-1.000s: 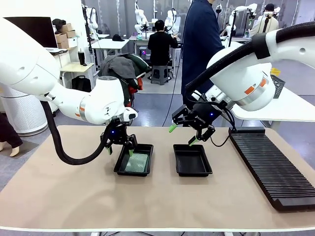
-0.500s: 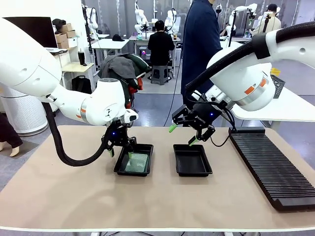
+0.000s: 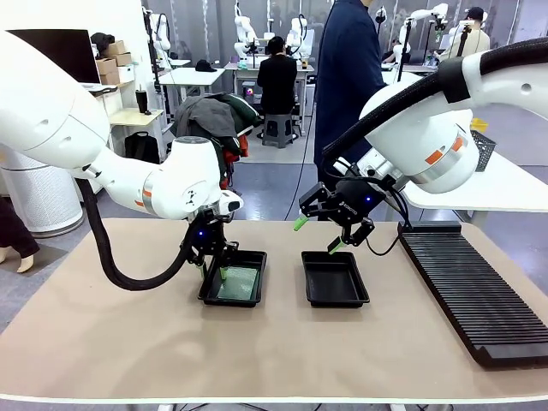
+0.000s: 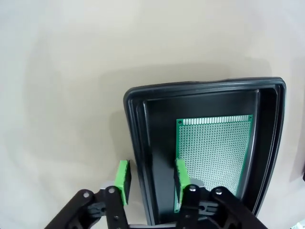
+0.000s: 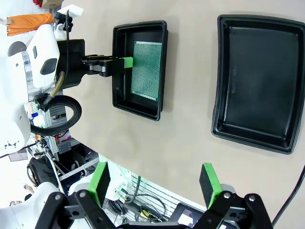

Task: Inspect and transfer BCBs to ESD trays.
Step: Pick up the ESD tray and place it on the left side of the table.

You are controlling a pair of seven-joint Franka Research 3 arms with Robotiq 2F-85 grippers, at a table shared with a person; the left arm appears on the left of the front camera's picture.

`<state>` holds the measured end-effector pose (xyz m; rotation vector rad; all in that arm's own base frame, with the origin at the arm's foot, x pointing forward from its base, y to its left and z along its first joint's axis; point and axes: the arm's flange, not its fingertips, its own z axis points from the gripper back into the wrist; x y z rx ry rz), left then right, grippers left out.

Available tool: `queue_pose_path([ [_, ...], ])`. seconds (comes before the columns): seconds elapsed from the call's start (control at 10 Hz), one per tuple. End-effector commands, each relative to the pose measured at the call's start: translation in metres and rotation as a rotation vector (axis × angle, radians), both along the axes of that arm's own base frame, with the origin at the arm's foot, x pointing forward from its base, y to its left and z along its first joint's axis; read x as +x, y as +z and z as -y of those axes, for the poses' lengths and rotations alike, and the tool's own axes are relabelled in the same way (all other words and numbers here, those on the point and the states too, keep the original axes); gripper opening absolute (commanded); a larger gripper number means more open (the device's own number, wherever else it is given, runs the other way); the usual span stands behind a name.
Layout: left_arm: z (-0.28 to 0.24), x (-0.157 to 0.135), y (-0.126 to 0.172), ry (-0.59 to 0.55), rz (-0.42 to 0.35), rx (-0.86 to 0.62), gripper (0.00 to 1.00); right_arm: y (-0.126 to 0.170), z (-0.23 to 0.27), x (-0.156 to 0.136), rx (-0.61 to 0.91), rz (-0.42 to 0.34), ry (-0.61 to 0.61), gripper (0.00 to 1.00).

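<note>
Jaws of the left gripper stand narrowed, not pinching, astride one wall of the ESD tray holding a BCB; the right gripper hangs wide open to that tray's right.

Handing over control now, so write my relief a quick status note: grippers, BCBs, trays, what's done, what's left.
Left gripper: jaws astride the left tray side wall, not clamped.
Right gripper: open, above the right tray.
One BCB lies flat in the left tray; the right tray is empty.
Done: one BCB trayed.
Left: the right tray has no BCB yet.
</note>
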<state>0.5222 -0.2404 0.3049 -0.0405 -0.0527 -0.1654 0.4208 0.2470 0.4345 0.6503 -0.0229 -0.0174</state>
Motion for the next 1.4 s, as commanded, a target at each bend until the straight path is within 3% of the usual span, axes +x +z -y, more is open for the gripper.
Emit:
queue_pose_path([
  [0.0,-0.0014,-0.0029,-0.0057,0.016,0.019,0.019,0.36,-0.0009,-0.0032,0.0026,-0.013,-0.002,-0.024,1.00],
  [0.5,-0.0062,-0.0028,-0.0014,0.031,0.036,0.016,0.01,-0.0009,-0.0032,0.0026,-0.013,-0.002,-0.024,1.00],
  [1.0,-0.0025,-0.0073,-0.0007,0.062,0.029,0.022,0.00,-0.0009,-0.0032,0.0026,-0.013,-0.002,-0.024,1.00],
  [1.3,-0.0045,0.0021,0.0008,0.022,0.009,-0.002,0.00,-0.0009,-0.0032,0.0026,-0.013,-0.002,-0.024,1.00],
])
